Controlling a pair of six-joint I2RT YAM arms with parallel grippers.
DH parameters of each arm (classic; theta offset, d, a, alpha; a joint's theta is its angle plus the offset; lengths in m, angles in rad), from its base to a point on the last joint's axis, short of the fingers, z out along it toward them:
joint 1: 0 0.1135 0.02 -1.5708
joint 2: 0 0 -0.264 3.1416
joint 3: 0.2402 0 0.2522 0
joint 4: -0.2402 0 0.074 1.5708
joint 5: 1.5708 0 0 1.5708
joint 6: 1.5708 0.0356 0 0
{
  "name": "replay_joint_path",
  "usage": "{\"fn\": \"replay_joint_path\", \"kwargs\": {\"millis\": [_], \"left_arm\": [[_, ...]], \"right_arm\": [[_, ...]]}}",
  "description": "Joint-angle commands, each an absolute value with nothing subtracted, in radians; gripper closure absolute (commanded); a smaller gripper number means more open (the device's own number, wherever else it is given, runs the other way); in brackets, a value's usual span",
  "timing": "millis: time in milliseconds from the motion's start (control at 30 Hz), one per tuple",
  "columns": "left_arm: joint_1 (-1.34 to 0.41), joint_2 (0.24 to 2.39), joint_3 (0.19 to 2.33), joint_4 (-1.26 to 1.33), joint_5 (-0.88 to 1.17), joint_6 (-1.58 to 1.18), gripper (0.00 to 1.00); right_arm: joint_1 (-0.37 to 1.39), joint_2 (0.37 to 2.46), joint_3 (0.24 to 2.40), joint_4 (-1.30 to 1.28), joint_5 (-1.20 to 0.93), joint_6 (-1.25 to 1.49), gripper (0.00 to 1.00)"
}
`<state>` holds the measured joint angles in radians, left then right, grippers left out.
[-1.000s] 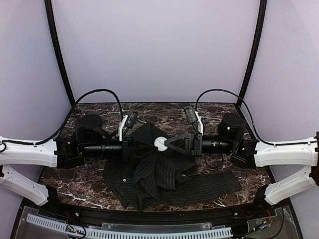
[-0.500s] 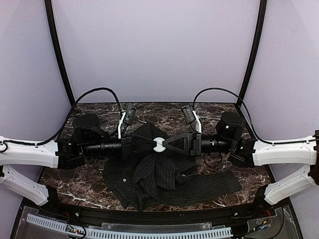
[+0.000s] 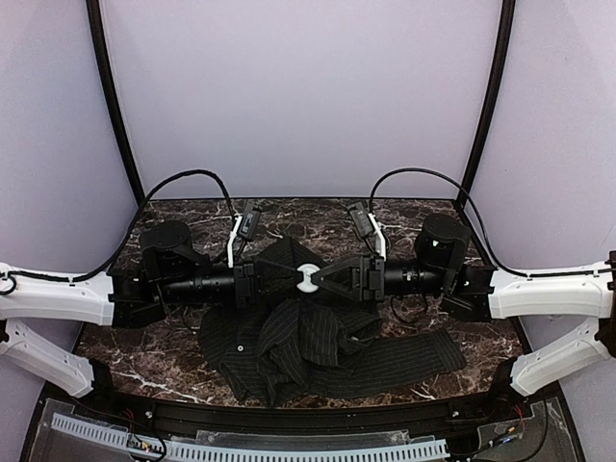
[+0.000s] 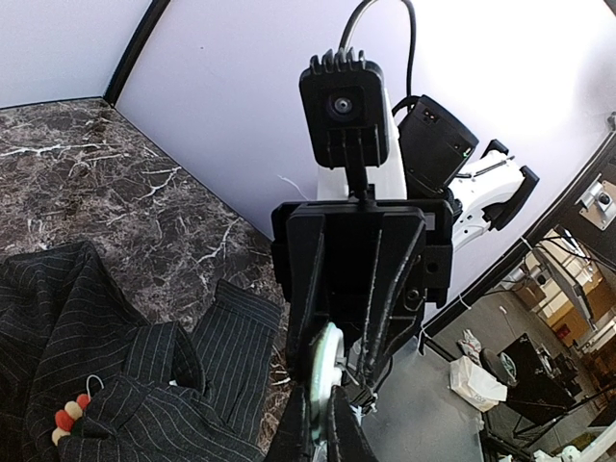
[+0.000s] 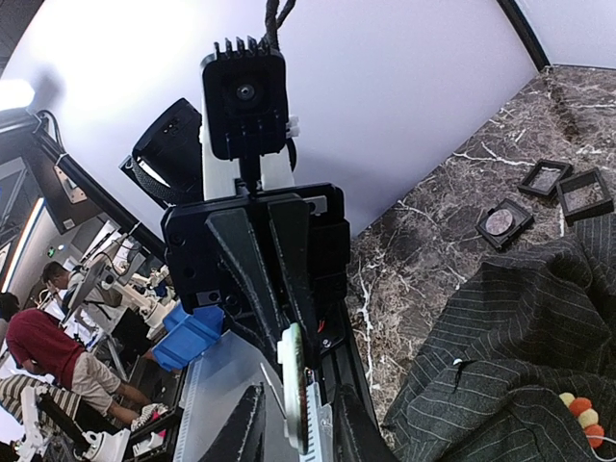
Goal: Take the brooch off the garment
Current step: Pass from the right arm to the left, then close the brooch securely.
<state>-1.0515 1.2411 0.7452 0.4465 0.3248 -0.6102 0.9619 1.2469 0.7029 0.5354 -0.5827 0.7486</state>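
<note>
A dark pinstriped garment (image 3: 308, 346) lies crumpled on the marble table (image 3: 115, 342). The brooch (image 4: 69, 416) shows only as an arc of orange, red and white beads at a fold of the garment; the right wrist view has the brooch (image 5: 580, 414) too. Above the cloth the two grippers meet tip to tip. My left gripper (image 3: 300, 276) is shut on a round white disc (image 3: 308, 270) with a greenish edge. My right gripper (image 3: 318, 276) is open, one finger on each side of the disc (image 5: 292, 375) with small gaps.
Three small square black boxes (image 5: 544, 178) sit on the marble behind the garment. A sleeve (image 3: 414, 351) trails toward the right. Black frame posts (image 3: 115, 106) and cables stand at the back corners. The near edge carries a white slotted rail (image 3: 250, 448).
The left gripper has closed onto the white disc that the right gripper was holding. The right jaws have just parted off it. Both arms shifted slightly.
</note>
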Motion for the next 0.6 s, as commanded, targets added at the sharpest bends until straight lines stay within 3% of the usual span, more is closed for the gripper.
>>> {"fn": "replay_joint_path", "kwargs": {"millis": [0, 567], "left_arm": [[-1.054, 1.241, 0.729, 0.472, 0.328, -0.616, 0.99], [-1.054, 1.236, 0.73, 0.469, 0.33, -0.615, 0.99]], "right_arm": [[0.975, 1.251, 0.728, 0.519, -0.558, 0.724, 0.76], [0.976, 1.252, 0.744, 0.416, -0.423, 0.737, 0.91]]}}
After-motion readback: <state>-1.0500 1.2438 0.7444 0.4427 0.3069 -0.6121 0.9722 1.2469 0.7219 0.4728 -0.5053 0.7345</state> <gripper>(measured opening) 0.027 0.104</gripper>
